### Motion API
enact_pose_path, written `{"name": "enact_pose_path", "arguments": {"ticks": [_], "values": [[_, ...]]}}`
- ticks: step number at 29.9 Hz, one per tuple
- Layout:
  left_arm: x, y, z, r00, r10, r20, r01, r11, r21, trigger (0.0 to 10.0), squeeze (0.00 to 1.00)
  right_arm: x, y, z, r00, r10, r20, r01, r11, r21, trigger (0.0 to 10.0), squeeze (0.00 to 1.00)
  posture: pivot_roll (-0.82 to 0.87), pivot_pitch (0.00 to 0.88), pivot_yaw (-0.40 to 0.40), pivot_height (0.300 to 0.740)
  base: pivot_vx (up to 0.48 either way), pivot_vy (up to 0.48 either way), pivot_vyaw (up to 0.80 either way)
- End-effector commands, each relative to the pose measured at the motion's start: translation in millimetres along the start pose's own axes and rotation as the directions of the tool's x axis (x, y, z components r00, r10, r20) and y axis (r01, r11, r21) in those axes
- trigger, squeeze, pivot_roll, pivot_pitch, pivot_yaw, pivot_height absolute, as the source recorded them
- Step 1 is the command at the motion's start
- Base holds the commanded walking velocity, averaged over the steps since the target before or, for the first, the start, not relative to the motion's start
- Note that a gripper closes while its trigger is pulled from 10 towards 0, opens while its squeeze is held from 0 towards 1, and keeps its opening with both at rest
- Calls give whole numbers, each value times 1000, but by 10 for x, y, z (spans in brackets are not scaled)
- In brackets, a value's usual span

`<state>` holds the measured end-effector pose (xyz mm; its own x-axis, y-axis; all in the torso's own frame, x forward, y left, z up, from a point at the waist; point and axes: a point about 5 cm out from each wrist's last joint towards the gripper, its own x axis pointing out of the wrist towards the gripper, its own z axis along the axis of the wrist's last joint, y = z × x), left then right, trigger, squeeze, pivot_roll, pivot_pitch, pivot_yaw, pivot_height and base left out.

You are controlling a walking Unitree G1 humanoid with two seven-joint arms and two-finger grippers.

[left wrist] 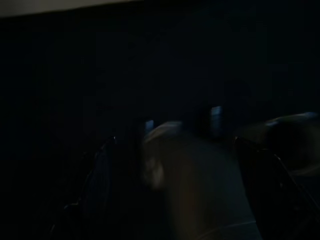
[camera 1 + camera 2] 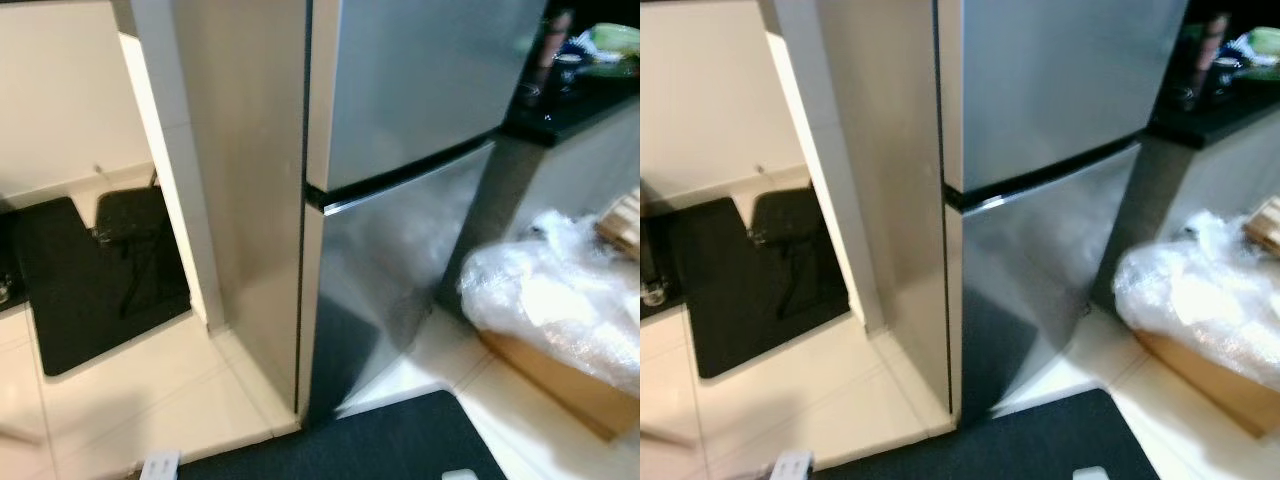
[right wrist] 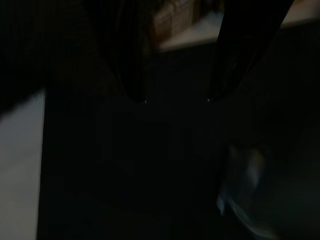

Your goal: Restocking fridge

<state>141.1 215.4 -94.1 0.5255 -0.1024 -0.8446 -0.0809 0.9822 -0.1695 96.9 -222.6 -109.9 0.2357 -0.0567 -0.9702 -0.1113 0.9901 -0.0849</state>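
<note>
A tall stainless-steel fridge (image 2: pixel 400 150) stands straight ahead, seen from its left front corner. Its upper door (image 2: pixel 420 80) and lower door (image 2: pixel 390 290) are both closed, with a dark gap between them. My right gripper (image 3: pixel 176 100) hangs low over a dark mat (image 3: pixel 150 165); its two black fingers are spread apart with nothing between them. The left wrist view is very dark. There my left gripper (image 1: pixel 180 200) shows only as two dim shapes around a pale blur.
A cardboard box (image 2: pixel 560 385) topped with crumpled clear plastic (image 2: pixel 560 290) sits on the floor right of the fridge. A black counter (image 2: pixel 575 105) with bottles lies behind it. A dark mat (image 2: pixel 400 445) lies in front of the fridge, and a black mat (image 2: pixel 90 290) lies on pale tiles to the left.
</note>
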Motion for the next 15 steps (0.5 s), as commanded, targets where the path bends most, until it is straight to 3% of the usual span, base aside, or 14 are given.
{"name": "enact_pose_path", "arguments": {"ticks": [1,15], "values": [[-1,-4,-10,1000,-1,0,1,1000,9,10000,0,1,5,111,999,-2,34,3,1000,-12,10000,0,73,0,-33,740,0,0,0],[16,-34,26,1000,4,9,-4,999,36,10000,0,4,23,115,999,3,35,-3,1000,-5,10000,0,74,0,-32,740,0,0,0]]}}
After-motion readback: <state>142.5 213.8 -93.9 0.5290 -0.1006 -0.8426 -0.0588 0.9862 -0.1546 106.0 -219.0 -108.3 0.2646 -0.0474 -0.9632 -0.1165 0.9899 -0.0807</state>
